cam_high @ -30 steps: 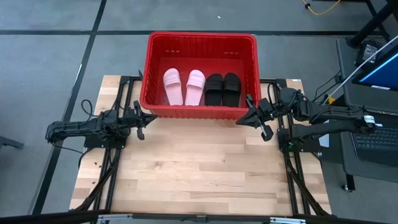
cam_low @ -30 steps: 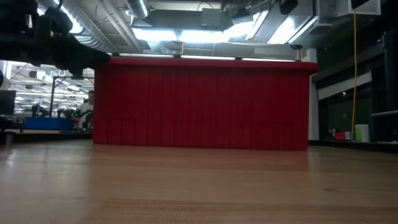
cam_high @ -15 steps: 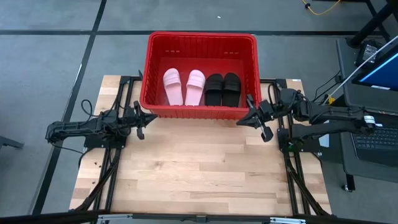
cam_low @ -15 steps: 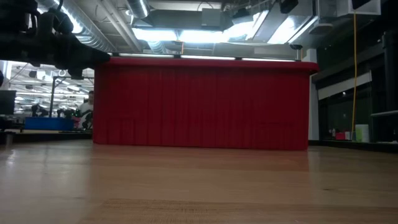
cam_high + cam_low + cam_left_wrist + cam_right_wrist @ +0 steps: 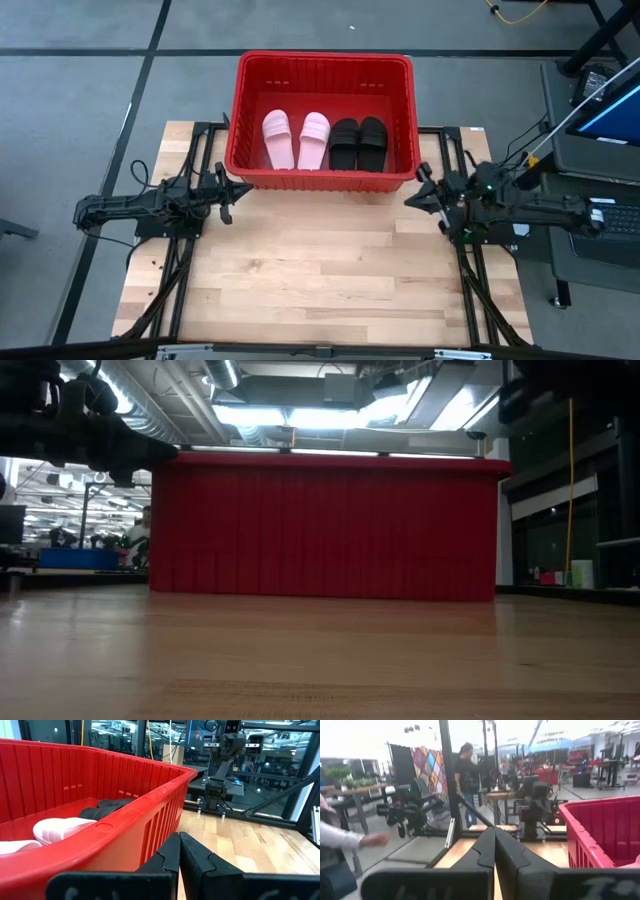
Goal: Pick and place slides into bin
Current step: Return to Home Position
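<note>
Inside the bin [image 5: 240, 110], which is sitting at the far edge of the tabletop [image 5: 320, 270], four slides are lying side by side in one row. Two pink slides [image 5: 280, 138] are taking the left half and two black slides [image 5: 358, 143] the right half, just beside each other.

Left arm [image 5: 150, 205] is held raised along the tabletop's left side. Left jaws are pointing at the bin's near left corner, just beside it. In the left wrist view they are pressing together and gripping nothing.

Right arm [image 5: 520, 205] is held raised at the right side. Right jaws are pointing left, past the front of the bin's near right corner, near it but apart. In the right wrist view they are pressing together, also gripping nothing.

Low view: the bin's wall is filling the middle and hiding the slides.

Right wrist view: a person [image 5: 467, 775] is standing in the room beyond, and another person's hand [image 5: 375, 840] is showing.
</note>
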